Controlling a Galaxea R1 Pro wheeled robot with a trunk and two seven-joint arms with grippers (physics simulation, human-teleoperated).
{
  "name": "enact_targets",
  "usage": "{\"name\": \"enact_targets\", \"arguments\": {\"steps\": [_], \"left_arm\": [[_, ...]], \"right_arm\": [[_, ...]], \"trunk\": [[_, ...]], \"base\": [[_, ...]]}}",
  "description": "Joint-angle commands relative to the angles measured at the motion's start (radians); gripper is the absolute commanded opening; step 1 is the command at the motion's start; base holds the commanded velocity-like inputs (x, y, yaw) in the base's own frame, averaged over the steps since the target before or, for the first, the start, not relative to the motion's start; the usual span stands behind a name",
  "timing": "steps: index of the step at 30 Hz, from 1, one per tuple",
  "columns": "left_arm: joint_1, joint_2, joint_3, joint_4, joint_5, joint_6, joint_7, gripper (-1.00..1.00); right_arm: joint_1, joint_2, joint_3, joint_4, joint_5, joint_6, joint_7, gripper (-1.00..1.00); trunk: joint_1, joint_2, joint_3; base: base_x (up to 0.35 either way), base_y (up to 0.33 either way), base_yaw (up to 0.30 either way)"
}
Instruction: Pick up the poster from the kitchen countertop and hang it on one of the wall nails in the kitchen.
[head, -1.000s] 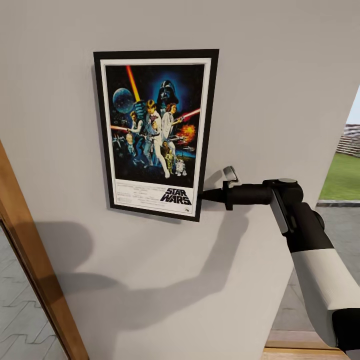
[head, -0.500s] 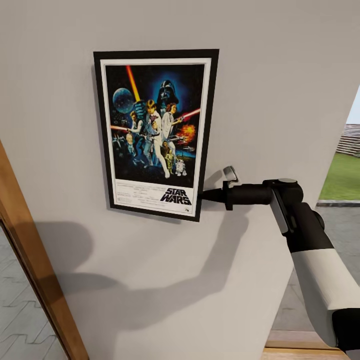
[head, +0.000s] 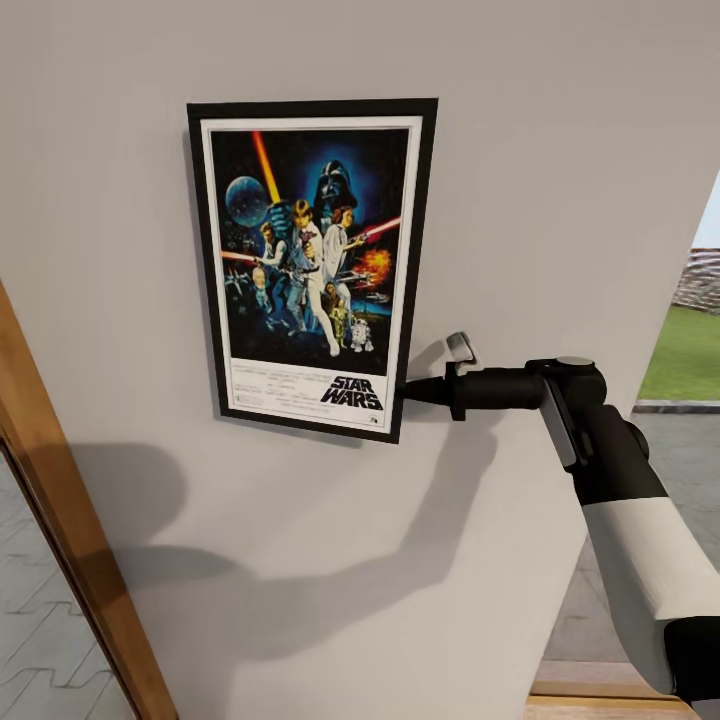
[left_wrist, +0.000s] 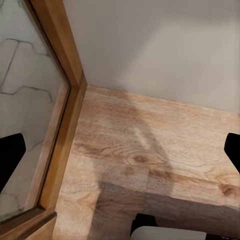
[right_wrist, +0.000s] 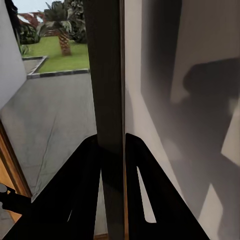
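The poster (head: 312, 265) hung upright and flat against the light grey wall (head: 560, 150). The right hand (head: 408, 390) was clamped on its lower right edge, the frame edge (right_wrist: 109, 100) seated between the two dark fingers (right_wrist: 80, 190). No nail could be made out behind the poster. The left hand's fingers (left_wrist: 11, 160) stood wide apart, holding nothing, above the wooden floor (left_wrist: 150, 160) beside a wooden door frame (left_wrist: 65, 75).

Star Wars poster (head: 312, 265) in black frame with white border, upright and slightly tilted, flat against the light grey wall (head: 560, 180), its lower right edge pinched between the right gripper (head: 408, 391) jaws
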Motion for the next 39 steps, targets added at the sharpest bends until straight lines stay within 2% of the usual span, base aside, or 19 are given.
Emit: {"name": "enact_targets", "arguments": {"steps": [1,39], "left_arm": [[0.000,-0.001,0.004,-0.001,0.000,-0.001,-0.007,1.00],[0.000,-0.001,0.004,-0.001,0.000,-0.002,-0.008,1.00]], "right_arm": [[0.000,-0.001,0.002,0.000,-0.007,0.011,-0.002,-1.00],[0.000,-0.001,0.002,0.000,-0.008,0.011,-0.003,-1.00]], "trunk": [[0.000,-0.001,0.000],[0.000,-0.001,0.000]], "base": [[0.000,0.000,0.000],[0.015,0.000,0.000]]}}
